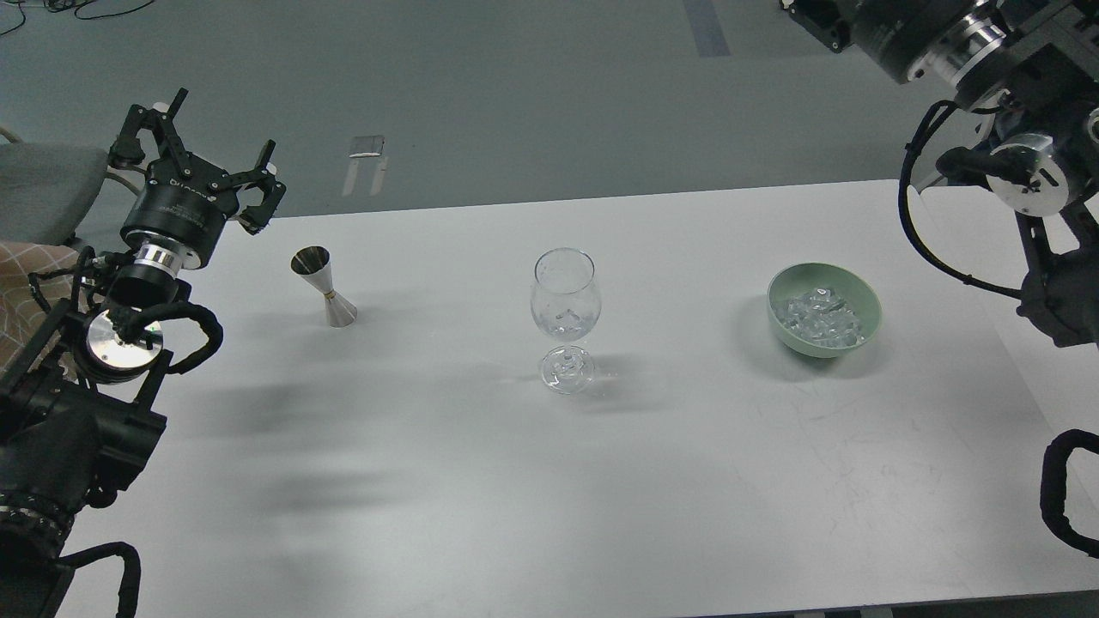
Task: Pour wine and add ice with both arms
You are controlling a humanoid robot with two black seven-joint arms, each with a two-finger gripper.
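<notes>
One view only — from the robot's head, looking forward and down.
It takes in the white bench (pixel 549 481) from mid distance, grey floor (pixel 515 86) beyond its far edge; the left arm (pixel 94 343) enters at the left edge, the right arm (pixel 1022 163) at the top right — no second view overlaps it.

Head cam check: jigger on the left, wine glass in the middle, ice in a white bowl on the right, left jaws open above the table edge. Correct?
Almost. The head view shows the bowl holding the ice is pale green, not white. The rest stands: jigger left, wine glass in the middle, left gripper with its jaws open.
</notes>
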